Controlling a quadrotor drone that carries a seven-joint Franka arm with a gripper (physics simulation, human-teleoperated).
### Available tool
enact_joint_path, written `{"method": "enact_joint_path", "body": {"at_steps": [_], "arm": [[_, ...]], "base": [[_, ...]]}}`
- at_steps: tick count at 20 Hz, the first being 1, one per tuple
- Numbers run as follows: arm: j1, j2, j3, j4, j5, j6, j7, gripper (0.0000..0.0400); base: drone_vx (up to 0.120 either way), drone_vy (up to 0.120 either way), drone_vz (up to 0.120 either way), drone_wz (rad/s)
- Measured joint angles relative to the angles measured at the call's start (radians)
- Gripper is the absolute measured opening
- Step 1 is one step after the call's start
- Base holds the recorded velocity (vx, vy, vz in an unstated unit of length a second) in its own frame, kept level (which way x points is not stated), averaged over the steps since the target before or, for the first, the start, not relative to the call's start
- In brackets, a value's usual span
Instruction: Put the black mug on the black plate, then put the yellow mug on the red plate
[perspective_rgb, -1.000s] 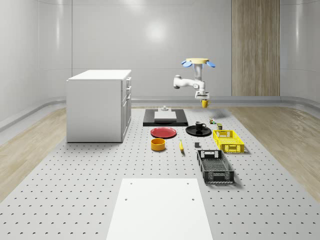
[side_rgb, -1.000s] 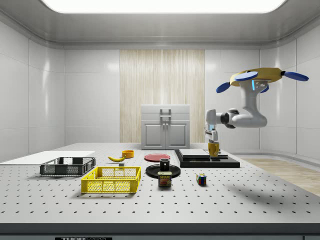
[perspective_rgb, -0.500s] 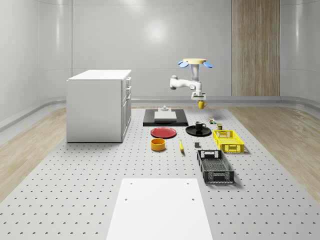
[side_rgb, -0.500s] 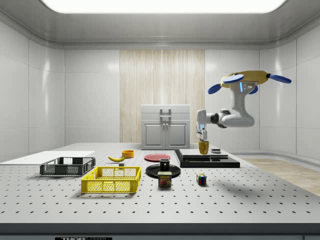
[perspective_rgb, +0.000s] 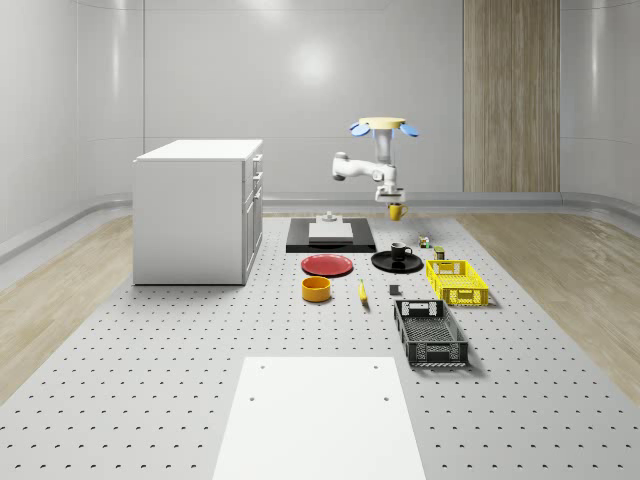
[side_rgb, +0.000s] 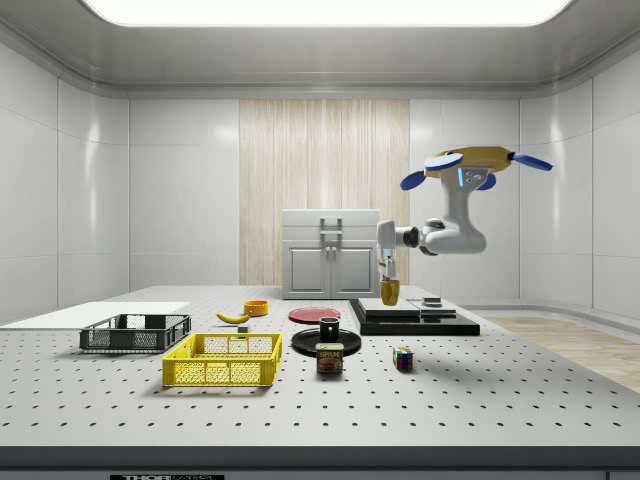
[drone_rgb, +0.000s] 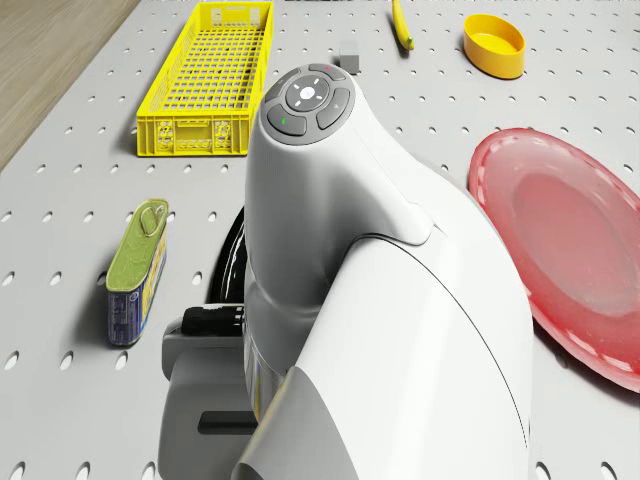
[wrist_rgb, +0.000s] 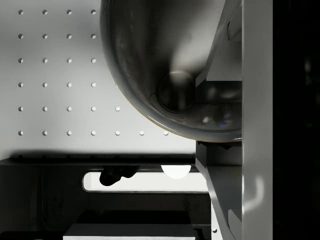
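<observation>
Right now, from the whole-scene view, I have the drone (perspective_rgb: 384, 127) hovering over the far part of the desk (perspective_rgb: 150, 400), beyond the black plate (perspective_rgb: 397, 263), with the pincer (perspective_rgb: 394, 201) clamped on the yellow mug (perspective_rgb: 398, 211), which hangs in the air well above the surface. The black mug (perspective_rgb: 399, 250) already sits on the black plate, so my judgement is that the carry to the red plate (perspective_rgb: 328, 265) is what remains, and the black mug stands near the route; a low pass could clip it and knock it off its plate. The black platform (perspective_rgb: 331, 235) with its grey block lies just behind the red plate, and the white cabinet (perspective_rgb: 198, 210) stands well apart toward that view's left, so I have open room on the near side. From the side view the mug (side_rgb: 390, 292) hangs from the pincer (side_rgb: 389, 280) above the platform's edge (side_rgb: 415, 322), clear of it, with the red plate (side_rgb: 314, 314) farther toward that view's left; dropping too soon would land the mug on the platform. In the drone view the arm hides the mug, while the red plate (drone_rgb: 575, 250), a can (drone_rgb: 137, 270) and the yellow crate (drone_rgb: 210, 75) lie below. In the wrist view the mug's dark hollow (wrist_rgb: 170, 65) sits against one finger (wrist_rgb: 257, 100); I judge that a sharp swing could shift it in the grip.
</observation>
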Motion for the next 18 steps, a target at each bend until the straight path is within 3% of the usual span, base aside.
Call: {"method": "enact_joint_path", "body": {"at_steps": [18], "arm": [[0.0,-0.001,0.0,0.0,0.0,0.001,0.0,0.01]], "base": [[0.12,-0.12,0.0,0.0]]}}
